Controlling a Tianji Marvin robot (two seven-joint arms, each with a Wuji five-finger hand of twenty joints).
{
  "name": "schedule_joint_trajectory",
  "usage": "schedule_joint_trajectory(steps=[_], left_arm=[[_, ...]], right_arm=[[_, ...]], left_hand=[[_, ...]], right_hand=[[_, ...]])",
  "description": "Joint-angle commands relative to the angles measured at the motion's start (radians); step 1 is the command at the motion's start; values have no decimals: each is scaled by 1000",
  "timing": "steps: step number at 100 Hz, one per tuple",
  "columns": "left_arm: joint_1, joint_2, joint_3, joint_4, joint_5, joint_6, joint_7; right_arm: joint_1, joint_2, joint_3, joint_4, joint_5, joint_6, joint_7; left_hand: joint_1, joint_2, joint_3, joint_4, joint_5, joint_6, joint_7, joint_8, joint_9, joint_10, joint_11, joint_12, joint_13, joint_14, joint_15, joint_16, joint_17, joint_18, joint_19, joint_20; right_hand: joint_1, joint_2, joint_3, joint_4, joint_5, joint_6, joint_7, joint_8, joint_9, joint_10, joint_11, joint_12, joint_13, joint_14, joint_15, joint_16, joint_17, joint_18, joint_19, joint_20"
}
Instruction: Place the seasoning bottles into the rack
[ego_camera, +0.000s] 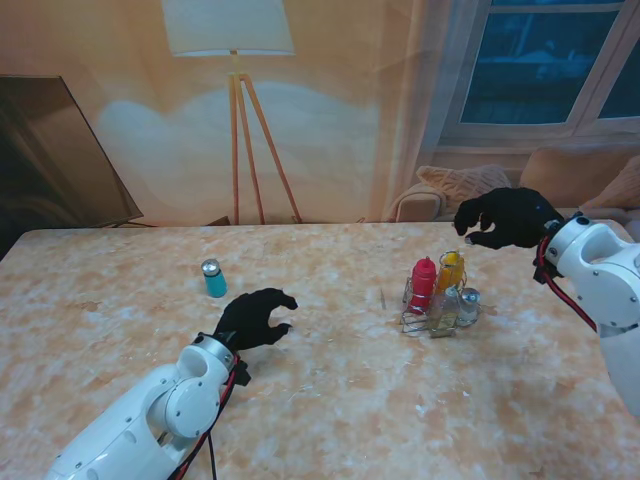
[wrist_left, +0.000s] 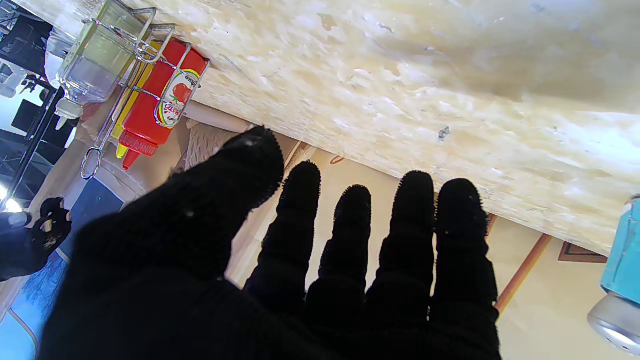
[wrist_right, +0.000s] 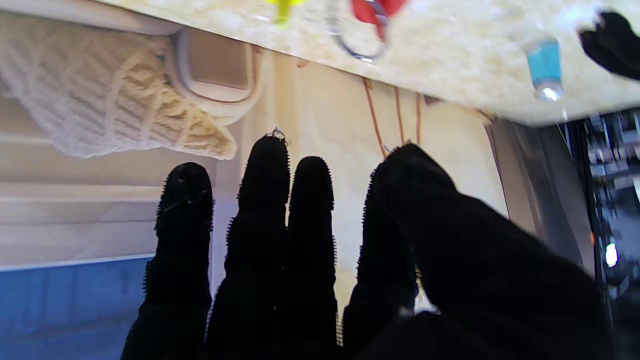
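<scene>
- Nearest, at 7 o'clock on the marbled table (ego_camera: 330, 400): left hand (ego_camera: 255, 319) in a black glove, palm down, fingers (wrist_left: 352, 235) spread and loosely curled, released, nothing in the grasp
- Just past that hand toward 11 o'clock: blue seasoning bottle (ego_camera: 214, 278) with a silver cap, upright on the table, apart from the fingertips, well apart from the rack
- At 3 o'clock from the blue bottle, right of table centre: wire rack (ego_camera: 428, 316) holding the red ketchup bottle (ego_camera: 423, 284) and, behind it, the yellow squeeze bottle (ego_camera: 451, 270), both upright
- In the rack's near side: clear glass bottle (ego_camera: 446, 309); exact compartment cannot be told
- Silver-capped shaker (ego_camera: 468, 305) at the rack's 3 o'clock edge; inside or just beside the wire, cannot tell
- Farther, at 1 o'clock from the rack and raised over it: right hand (ego_camera: 503, 217), fingers (wrist_right: 265, 200) apart and slightly bent, released, grasping nothing, clear of the bottle tops
- Farthest, beyond the table edge at 12 o'clock: tripod floor lamp (ego_camera: 240, 110) against the wall
</scene>
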Motion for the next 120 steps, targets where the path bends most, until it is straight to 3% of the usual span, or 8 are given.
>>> schedule_joint_trajectory(steps=[1, 11, 22, 49, 84, 120], left_arm=[[10, -1, -5, -13, 7, -5, -11], [15, -1, -8, -17, 12, -6, -9], [19, 0, -11, -22, 15, -9, -10], [39, 10, -47, -55, 45, -39, -26], [64, 27, -127, -90, 101, -98, -62], [41, 50, -211, -134, 165, -168, -151]], right_arm=[[-58, -20, -1, -22, 18, 10, -8], [-110, -32, 1, -41, 66, 20, -53], [-152, -42, -11, -54, 109, 26, -88], [-196, -58, -63, -39, 81, 28, -194], [-186, -63, -96, -16, 80, 36, -220], [-194, -66, -98, -1, 91, 1, -248]], left_hand=[[-1, -15, 23, 14, 21, -7, 22, 12, 17, -12, 9, 9, -15, -5, -5, 5, -11, -12, -2, 9], [1, -14, 20, 14, 22, -5, 22, 12, 19, -9, 10, 9, -14, -4, -6, 4, -11, -10, -3, 9], [4, -10, 18, 15, 22, -7, 20, 11, 19, -11, 9, 9, -12, -6, -6, 5, -11, -10, -3, 10], [3, -5, 10, 17, 21, -8, 16, 10, 22, -10, 7, 9, -9, -6, -6, 4, -11, -11, -3, 10], [2, 2, 5, 17, 19, -8, 11, 9, 26, -6, 4, 9, -9, -6, -9, 4, -11, -12, -6, 11], [1, -2, 3, 19, 12, -8, 2, 8, 24, -4, 1, 9, -10, -9, -11, 4, -11, -16, -8, 12]], right_hand=[[21, 45, -37, 22, 21, 11, 21, 5, 20, -1, 28, 46, 16, -4, 31, 36, 4, -10, 22, 22], [33, 83, -84, 32, 36, 14, 24, 13, 29, -1, 47, 62, 20, -5, 65, 55, 6, -10, 33, 33], [72, 95, -77, 42, 61, 3, 42, 37, 50, -5, 66, 87, 30, -8, 101, 74, 10, -5, 47, 45], [50, 89, -86, 42, 67, -6, 43, 46, 54, -14, 74, 100, 30, -15, 127, 86, 14, -9, 51, 55], [44, 88, -87, 42, 69, -7, 44, 47, 56, -14, 78, 98, 29, -15, 133, 87, 10, -2, 48, 59], [39, 90, -93, 42, 70, -9, 45, 47, 55, -16, 80, 93, 29, -15, 135, 85, 5, 1, 43, 60]])
